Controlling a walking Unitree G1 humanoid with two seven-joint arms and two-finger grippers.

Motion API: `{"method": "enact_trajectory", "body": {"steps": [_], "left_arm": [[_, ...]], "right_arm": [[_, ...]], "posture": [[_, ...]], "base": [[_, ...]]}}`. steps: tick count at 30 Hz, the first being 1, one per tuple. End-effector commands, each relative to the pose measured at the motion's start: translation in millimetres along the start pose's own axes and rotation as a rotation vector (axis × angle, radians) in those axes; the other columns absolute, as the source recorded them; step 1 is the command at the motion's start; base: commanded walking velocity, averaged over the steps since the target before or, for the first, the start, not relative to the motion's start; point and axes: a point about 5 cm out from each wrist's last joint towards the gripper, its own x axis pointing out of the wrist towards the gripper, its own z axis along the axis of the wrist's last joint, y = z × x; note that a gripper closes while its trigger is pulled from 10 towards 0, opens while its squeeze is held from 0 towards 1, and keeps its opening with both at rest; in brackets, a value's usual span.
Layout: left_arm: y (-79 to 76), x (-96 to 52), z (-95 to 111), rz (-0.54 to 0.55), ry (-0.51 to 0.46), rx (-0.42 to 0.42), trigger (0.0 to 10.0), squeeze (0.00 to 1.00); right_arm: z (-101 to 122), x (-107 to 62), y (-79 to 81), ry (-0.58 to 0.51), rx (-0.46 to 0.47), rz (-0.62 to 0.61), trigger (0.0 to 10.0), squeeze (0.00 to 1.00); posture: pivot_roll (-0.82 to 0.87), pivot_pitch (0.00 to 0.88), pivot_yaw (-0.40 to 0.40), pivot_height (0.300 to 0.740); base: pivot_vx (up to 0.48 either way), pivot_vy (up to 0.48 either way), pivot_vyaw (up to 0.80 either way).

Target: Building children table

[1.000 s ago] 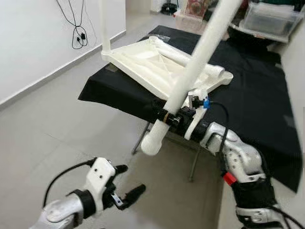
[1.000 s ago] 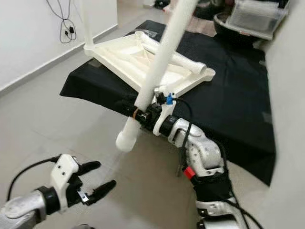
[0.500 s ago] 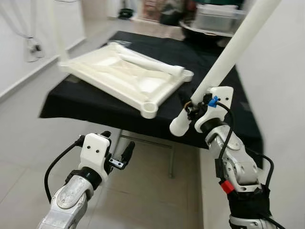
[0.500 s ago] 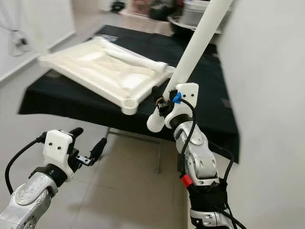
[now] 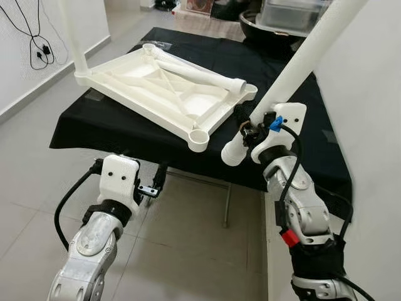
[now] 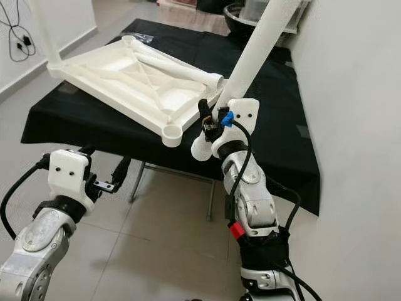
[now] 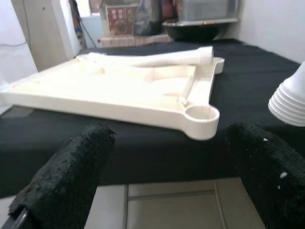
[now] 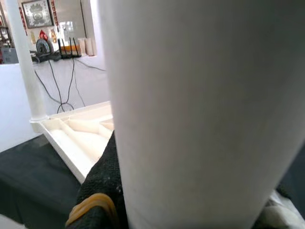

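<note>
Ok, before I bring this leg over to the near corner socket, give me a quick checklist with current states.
1. Leg held: ok. The right tool is shut on the white leg near its threaded end.
2. Socket free: ok. The near corner socket of the upturned tabletop looks open and unobstructed.
3. Leg aligned: not ok. It is tilted, and its end is beside the socket, not over it.
4. Left tool: ok. Open, in front of the black table's edge, holding nothing.
5. Loose leg on the tabletop: ok, away from that socket.
6. Tabletop steadied: not ok, neither tool is holding it.
</note>
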Motion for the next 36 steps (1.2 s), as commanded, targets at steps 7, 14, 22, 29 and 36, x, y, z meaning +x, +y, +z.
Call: {"method": "enact_trajectory", "body": {"steps": [7, 14, 22, 29, 36], "left_arm": [[-2.2, 1.3, 2, -0.005, -0.008, 0.019, 10.0, 0.0], [-1.8, 1.9, 2, -0.002, -0.01, 0.017, 10.0, 0.0], [-1.8, 2.2, 0, -0.002, 0.0, 0.016, 10.0, 0.0], [-3.1, 2.2, -1, -0.003, 0.011, -0.001, 10.0, 0.0], [-3.8, 1.1, -1, -0.006, 0.011, -0.006, 10.0, 0.0]], "right_arm": [[4, 2.4, -2.9, -0.037, -0.007, -0.028, 10.0, 0.0], [7, 4.2, -2.9, -0.046, -0.005, -0.028, 10.0, 0.0], [10, 7.6, -5.1, -0.061, -0.008, -0.037, 10.0, 0.0], [12, 8.2, -6.8, -0.067, -0.008, -0.046, 10.0, 0.0], [14, 11.1, -15.9, -0.065, -0.001, -0.05, 10.0, 0.0]], "posture": [[0.1, 0.074, -0.107, 0.74], [0.1, 0.073, -0.109, 0.74], [0.1, 0.075, -0.109, 0.74], [0.1, 0.075, -0.109, 0.74], [0.1, 0.08, -0.108, 0.74]], "base": [[0.347, 0.0, 0.0], [0.358, 0.0, 0.0], [0.349, 0.0, 0.0], [0.14, 0.0, 0.0], [0.0, 0.0, 0.0]]}}
